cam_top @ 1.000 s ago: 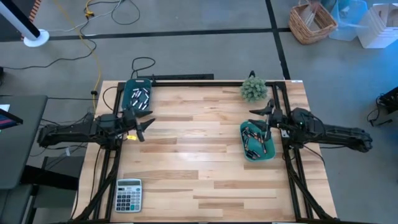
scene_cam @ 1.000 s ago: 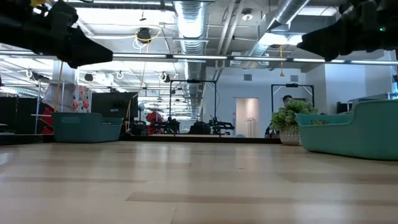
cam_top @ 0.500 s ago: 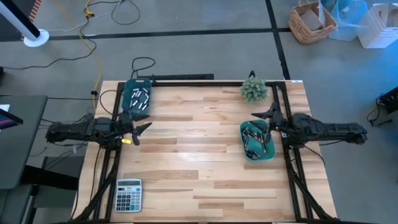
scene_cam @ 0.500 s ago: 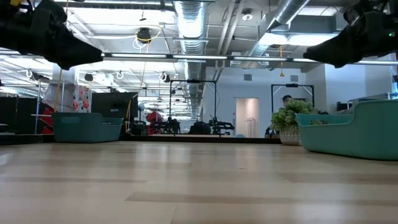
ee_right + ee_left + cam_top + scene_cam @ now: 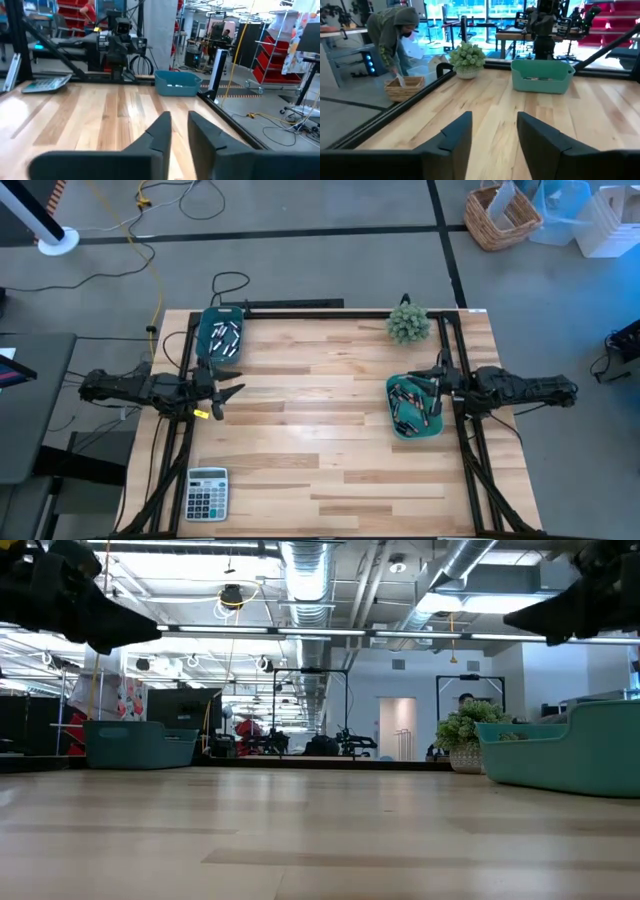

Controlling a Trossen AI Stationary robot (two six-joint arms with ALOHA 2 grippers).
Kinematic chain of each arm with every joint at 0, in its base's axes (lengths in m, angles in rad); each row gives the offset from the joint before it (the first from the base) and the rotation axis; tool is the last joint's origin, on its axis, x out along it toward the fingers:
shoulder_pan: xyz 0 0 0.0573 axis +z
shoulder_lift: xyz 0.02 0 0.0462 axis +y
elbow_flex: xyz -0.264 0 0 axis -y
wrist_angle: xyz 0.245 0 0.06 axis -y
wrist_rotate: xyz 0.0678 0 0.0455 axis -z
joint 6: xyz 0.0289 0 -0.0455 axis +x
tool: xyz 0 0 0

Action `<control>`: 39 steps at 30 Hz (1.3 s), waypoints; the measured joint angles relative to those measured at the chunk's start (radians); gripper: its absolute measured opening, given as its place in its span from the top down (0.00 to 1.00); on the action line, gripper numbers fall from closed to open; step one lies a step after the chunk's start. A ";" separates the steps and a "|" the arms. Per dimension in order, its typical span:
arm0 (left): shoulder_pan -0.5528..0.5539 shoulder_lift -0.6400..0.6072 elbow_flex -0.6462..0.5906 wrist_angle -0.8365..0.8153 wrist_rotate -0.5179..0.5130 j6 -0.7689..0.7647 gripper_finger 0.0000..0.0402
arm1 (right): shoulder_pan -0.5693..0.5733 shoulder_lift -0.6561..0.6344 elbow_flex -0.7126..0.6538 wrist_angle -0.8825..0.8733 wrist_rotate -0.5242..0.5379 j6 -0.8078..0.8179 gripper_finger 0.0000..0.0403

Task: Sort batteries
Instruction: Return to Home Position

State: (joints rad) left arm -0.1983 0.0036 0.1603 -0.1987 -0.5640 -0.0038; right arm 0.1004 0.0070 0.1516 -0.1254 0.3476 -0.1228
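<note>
**Surface (image 5: pixel 330 430): both bins loaded, right arm close over one**

Risk: right pincer (image 5: pixel 431 387), barely parted and empty, hangs over the green bin (image 5: pixel 412 436) outer rim. Folding home, it could clip the rim and spill batteries (image 5: pixel 410 405). The other batteries lie in the blue bin (image 5: pixel 207 320), far left corner. Left pincer (image 5: pixel 229 392), released and empty, is just beside it.

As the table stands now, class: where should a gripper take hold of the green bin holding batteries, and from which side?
Take the green bin by its thin upright wall nearest the right gripper, probably pinching from above, one finger inside, one outside. It looks too wide to span, and the batteries lie low inside, leaving the rim free.
</note>
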 joint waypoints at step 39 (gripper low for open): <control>0.161 0.004 -0.143 0.236 0.414 0.122 1.00 | 0.004 -0.005 -0.066 0.039 -0.376 0.007 1.00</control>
State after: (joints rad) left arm -0.0374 0.0078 0.0170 0.0368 -0.1496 0.1181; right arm 0.1043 0.0017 0.0856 -0.0860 -0.0286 -0.1156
